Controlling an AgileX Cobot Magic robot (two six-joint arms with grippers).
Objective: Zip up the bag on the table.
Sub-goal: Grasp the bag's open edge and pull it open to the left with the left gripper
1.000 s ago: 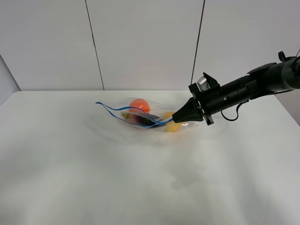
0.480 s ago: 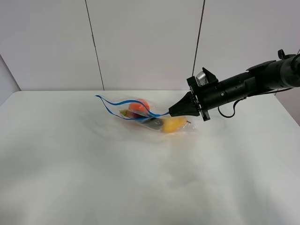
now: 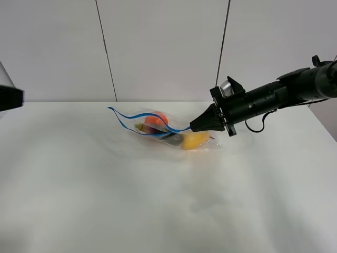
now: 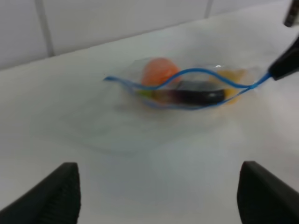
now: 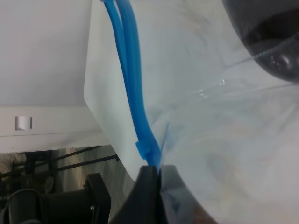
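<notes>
exterior high: right gripper [image 3: 192,127] stays clamped on bag [image 3: 158,128]; left gripper [image 4: 159,196], wide open, edges in.

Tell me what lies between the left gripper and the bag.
Only bare table. In the left wrist view, nothing sits on the stretch between the open left gripper and the bag.

Pale grey wall panels [image 3: 158,47] across the top of the frame, split by two thin dark seams [image 3: 105,50]. Just above centre, a round orange [image 3: 158,117]. Lower right of it, a yellow pear [image 3: 196,139]. Between the two, just beside the pear, a dark eggplant [image 3: 172,138].
</notes>
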